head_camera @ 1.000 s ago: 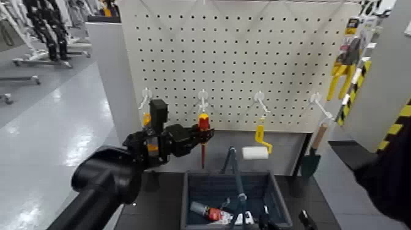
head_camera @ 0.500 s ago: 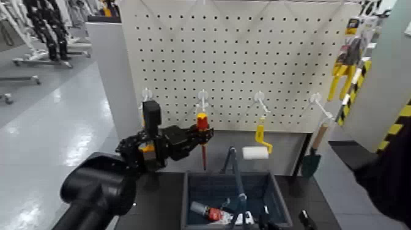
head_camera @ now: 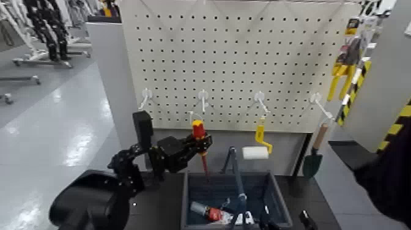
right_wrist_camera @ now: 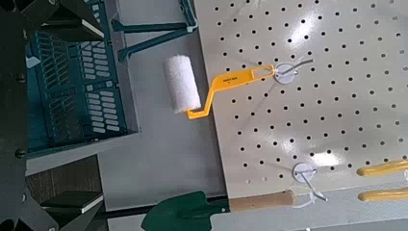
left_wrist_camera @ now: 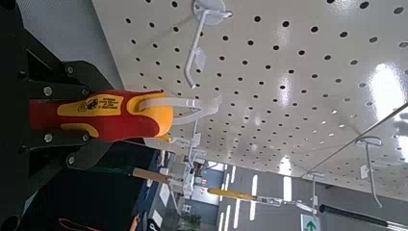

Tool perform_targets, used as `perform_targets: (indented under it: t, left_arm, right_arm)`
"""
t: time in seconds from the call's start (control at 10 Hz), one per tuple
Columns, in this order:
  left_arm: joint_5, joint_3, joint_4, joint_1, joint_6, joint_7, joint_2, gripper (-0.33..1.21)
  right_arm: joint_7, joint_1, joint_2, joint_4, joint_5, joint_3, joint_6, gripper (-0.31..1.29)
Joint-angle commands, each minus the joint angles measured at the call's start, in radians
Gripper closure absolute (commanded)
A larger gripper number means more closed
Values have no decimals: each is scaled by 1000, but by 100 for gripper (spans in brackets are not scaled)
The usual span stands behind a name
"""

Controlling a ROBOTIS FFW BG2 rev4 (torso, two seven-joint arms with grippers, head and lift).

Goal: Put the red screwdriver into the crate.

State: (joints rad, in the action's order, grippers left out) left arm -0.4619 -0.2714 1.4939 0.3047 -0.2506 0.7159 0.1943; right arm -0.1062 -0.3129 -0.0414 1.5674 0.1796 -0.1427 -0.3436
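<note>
While my left gripper (head_camera: 194,142) stays clamped on the red screwdriver (head_camera: 199,137), the tool hangs upright just off the pegboard (head_camera: 244,61).

Screwdriver handle sits below its white hook (head_camera: 202,98), shaft tip over the crate (head_camera: 278,199) at its back-left rim. Open air between handle and hook. Crate already holds several items; a paint roller (head_camera: 255,152) hangs right of the screwdriver. Right gripper: open and empty.

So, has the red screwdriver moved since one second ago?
Yes. The red screwdriver, shut in the left gripper, has moved away from its pegboard hook.
</note>
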Motion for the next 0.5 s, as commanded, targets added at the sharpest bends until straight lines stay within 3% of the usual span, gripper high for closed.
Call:
perform_targets:
  t: [0.1,0.5]
  left_arm:
    - [-89,-35,-32,-19,19,-13,4,114]
    - [-216,-134,-176,-9,93,-49,4,114]
  right_arm:
    - [2,1,-2,-1,3,-3,-2,13]
    - [5,5,-2,-6,9,-5,-3,13]
